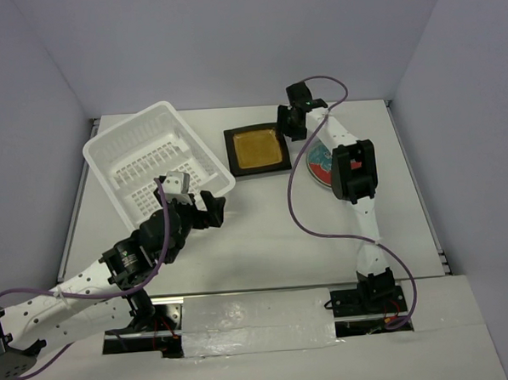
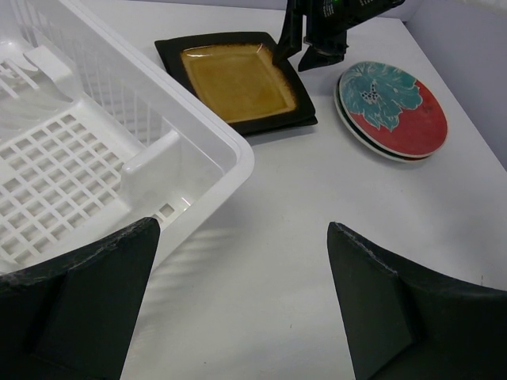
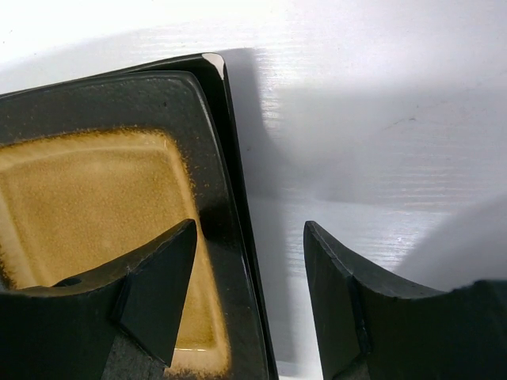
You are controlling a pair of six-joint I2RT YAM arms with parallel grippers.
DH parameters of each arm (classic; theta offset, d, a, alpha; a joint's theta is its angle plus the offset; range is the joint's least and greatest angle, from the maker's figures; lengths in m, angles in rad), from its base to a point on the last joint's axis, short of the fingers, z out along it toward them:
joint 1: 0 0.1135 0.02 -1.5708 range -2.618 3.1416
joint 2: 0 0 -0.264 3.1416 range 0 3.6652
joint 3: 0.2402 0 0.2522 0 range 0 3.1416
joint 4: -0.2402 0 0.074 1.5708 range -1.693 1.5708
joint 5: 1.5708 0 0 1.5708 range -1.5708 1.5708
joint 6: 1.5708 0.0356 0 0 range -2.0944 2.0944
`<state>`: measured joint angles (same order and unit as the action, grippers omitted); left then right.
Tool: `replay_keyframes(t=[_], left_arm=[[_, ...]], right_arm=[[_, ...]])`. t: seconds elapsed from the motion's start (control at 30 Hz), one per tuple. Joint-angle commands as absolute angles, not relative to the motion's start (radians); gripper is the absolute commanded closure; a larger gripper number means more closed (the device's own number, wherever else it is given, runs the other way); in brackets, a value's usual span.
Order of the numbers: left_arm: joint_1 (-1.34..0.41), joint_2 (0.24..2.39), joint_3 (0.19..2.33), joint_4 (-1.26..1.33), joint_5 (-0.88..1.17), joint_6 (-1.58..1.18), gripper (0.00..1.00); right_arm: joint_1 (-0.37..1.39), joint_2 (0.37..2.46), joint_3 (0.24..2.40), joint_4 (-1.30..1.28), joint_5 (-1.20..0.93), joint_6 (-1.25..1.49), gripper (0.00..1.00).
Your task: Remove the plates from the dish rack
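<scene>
The white dish rack (image 1: 123, 129) stands at the back left and shows no plates inside; its near corner fills the left of the left wrist view (image 2: 214, 134). The amber-centred square plate (image 1: 256, 150) lies flat on the table right of the rack, with a second dark rim showing under it (image 3: 238, 158). The round red floral plate (image 1: 319, 163) lies flat further right, partly hidden by the right arm. My right gripper (image 3: 249, 229) is open and straddles the amber plate's right edge (image 2: 238, 79). My left gripper (image 2: 243, 226) is open and empty over bare table beside the rack's near right corner.
The right arm's purple cable (image 1: 293, 205) loops over the middle of the table. Lilac walls close in the back and both sides. Taped arm bases (image 1: 252, 322) sit at the near edge. The round plate (image 2: 392, 107) lies close to the square plates.
</scene>
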<state>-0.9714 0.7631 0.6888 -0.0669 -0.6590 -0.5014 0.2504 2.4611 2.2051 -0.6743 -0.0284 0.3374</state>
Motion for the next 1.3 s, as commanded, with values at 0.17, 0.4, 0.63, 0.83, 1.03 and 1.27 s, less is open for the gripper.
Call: replay_keyframes(t=[0.17,0.4,0.63,0.83,1.03,1.27], left_arm=[[-0.976,0.759,0.707,-0.021,-0.681,-0.488,0.0],[-0.976,0.791,0.693,0.055,-0.641,-0.416,0.0],[-0.98,0.841,0.712,0.067,-0.653,-0.391,0.0],[-0.988,0.772,0.683,0.084,-0.695,-0.368,0.0],[-0.994,0.721,0.646,0.13,-0.629,-0.35,0.01],[-0.997,0.753,0.663,0.12,-0.632,-0.333,0.0]], right_arm=[[0.259,2.344,2.197,-0.669,-0.008,0.319,0.36],[0.261,2.223,2.168,-0.686,-0.038,0.304,0.27],[0.296,1.921,1.816,-0.577,-0.058,0.331,0.08],[0.324,1.527,1.45,-0.45,-0.1,0.406,0.0],[0.38,1.243,1.284,-0.5,-0.066,0.416,0.0],[0.413,0.885,1.025,-0.439,-0.06,0.377,0.0]])
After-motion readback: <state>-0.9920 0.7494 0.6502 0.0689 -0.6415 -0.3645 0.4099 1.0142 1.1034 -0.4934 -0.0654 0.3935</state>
